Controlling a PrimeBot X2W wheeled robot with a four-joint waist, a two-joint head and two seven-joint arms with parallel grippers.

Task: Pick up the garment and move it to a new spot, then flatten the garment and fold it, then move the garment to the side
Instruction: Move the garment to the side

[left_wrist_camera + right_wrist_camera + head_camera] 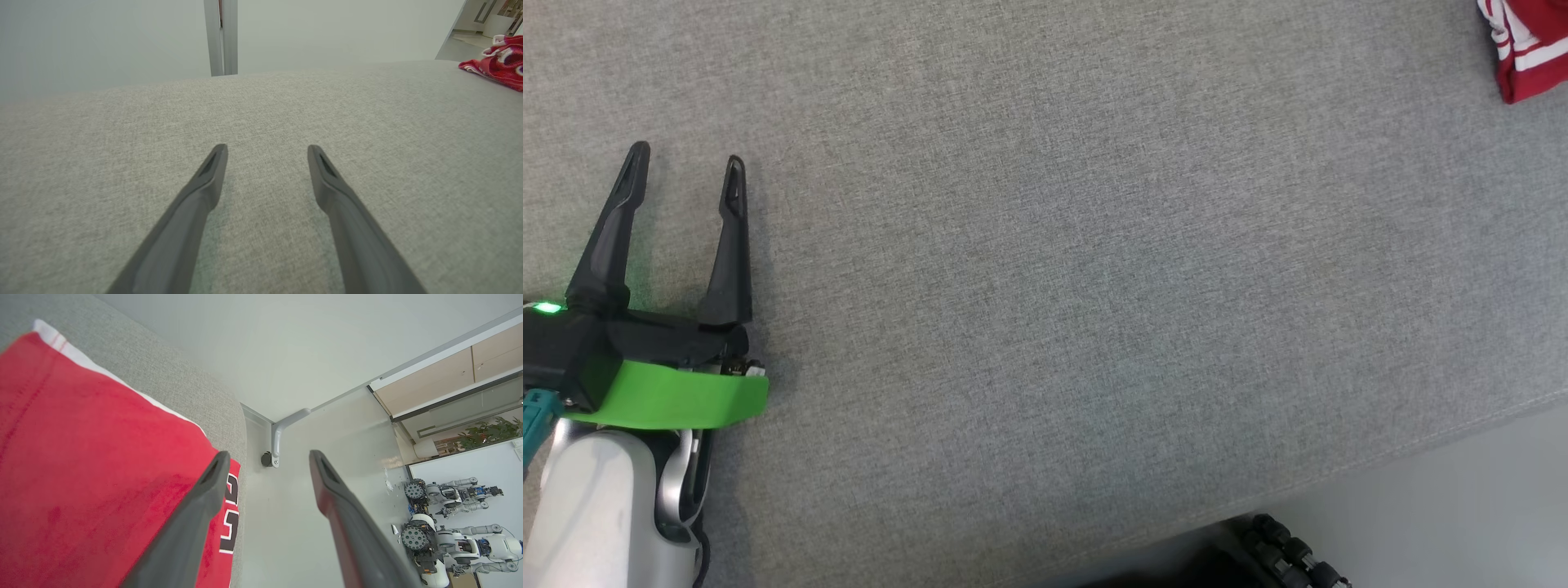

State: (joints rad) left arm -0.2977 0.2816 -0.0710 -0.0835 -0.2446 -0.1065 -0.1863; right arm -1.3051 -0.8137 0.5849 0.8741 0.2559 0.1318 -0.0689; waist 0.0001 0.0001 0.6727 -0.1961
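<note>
The garment point(1529, 45) is red with white stripes and lies at the far right corner of the grey cloth surface point(1054, 269). It also appears as a red bundle, the garment point(496, 61), at the right edge of the left wrist view. My left gripper point(686, 159) rests open at the near left, far from the garment, and its fingers point(204, 183) hold nothing. My right gripper point(267, 457) is open just above the garment point(81, 457), close over its red cloth with black and white lettering. Nothing sits between its jaws.
The grey surface ends at a front edge point(1421, 449) at the lower right, with pale floor beyond. A dark ribbed part of the robot base point(1290, 551) shows at the bottom. Other robots point(445, 522) stand on the floor past the surface's end.
</note>
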